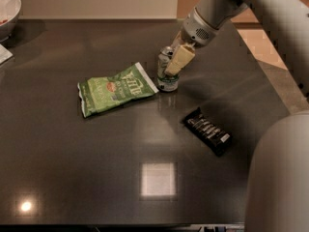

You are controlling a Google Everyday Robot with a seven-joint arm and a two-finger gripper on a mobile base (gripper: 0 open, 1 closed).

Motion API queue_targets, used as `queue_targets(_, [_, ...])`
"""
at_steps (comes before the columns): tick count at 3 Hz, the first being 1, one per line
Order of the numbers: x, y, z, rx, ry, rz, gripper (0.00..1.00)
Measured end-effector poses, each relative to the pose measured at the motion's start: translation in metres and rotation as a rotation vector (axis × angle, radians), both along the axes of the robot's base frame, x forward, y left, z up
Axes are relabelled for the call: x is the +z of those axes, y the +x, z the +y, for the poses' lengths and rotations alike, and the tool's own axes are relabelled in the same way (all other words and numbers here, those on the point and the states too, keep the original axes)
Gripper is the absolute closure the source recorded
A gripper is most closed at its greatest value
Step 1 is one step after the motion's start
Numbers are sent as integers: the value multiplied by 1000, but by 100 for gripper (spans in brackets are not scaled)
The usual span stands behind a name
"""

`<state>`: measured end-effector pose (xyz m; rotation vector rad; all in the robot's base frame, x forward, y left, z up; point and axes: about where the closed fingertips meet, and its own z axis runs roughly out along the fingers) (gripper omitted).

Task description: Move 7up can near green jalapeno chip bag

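Silver-white 7up can [166, 82], green markings, upright at 3 o'clock of crinkled light-green jalapeno chip bag [116, 88], just beside. Gripper [170, 67] on can, fingers opening around it. Risk: tilted release topples can; drift toward 9 o'clock crushes bag edge.

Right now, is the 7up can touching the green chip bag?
Cannot tell. Camera view: the green chip bag reaches the 7up can at its base, no plain gap. The gripper is by the can's top.
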<state>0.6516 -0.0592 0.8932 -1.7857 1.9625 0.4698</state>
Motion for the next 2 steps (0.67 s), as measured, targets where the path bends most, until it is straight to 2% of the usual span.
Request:
queue_targets(1, [0, -6, 5, 16, 2, -22, 36])
queue_targets(2, [-3, -5, 7, 17, 3, -20, 12])
